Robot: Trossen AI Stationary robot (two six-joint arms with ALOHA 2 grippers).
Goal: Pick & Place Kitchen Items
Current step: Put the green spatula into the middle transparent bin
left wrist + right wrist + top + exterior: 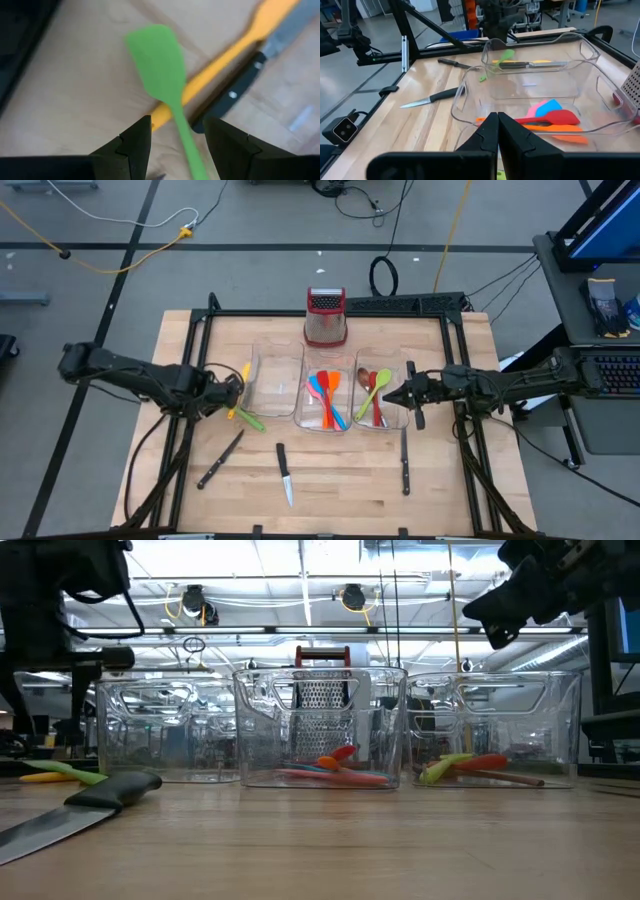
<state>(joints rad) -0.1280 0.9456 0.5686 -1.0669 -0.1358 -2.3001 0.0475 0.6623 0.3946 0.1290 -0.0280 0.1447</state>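
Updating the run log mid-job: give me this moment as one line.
left claw: open astride green spatula handle, left of bins | right claw: shut, empty, over right bin | knives: on table

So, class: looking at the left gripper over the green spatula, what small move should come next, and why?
Probably lower and close. The left gripper is open with its fingers either side of the green spatula handle, which crosses a yellow utensil beside a knife on the table. Nothing is gripped yet.
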